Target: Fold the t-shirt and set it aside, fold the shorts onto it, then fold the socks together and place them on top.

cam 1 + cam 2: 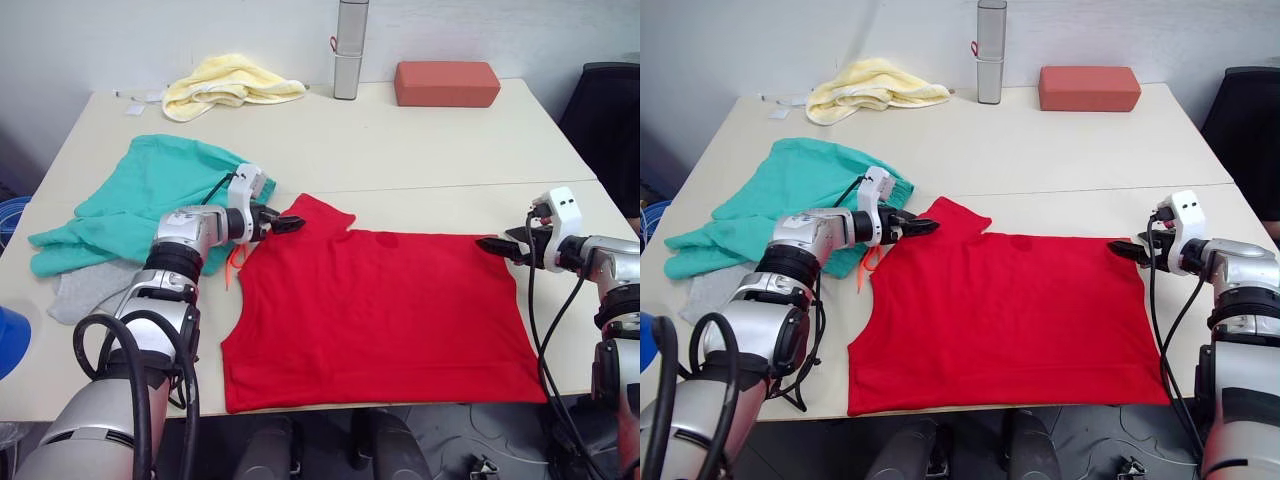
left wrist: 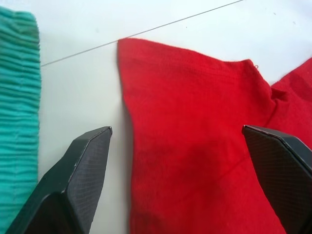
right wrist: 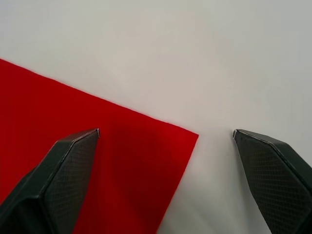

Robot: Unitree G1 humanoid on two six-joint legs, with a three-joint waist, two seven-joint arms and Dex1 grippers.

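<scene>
The t-shirt [image 1: 385,315] is lying flat near the front edge of the desk [image 1: 400,140], spread out so it can be folded. The left gripper [image 1: 290,222] is being held wide open over its far left corner, and the right gripper [image 1: 487,243] is being held wide open at the far right corner, probably for lifting both together. The shorts [image 1: 140,195] and socks [image 1: 85,290] are waiting on the left.
</scene>
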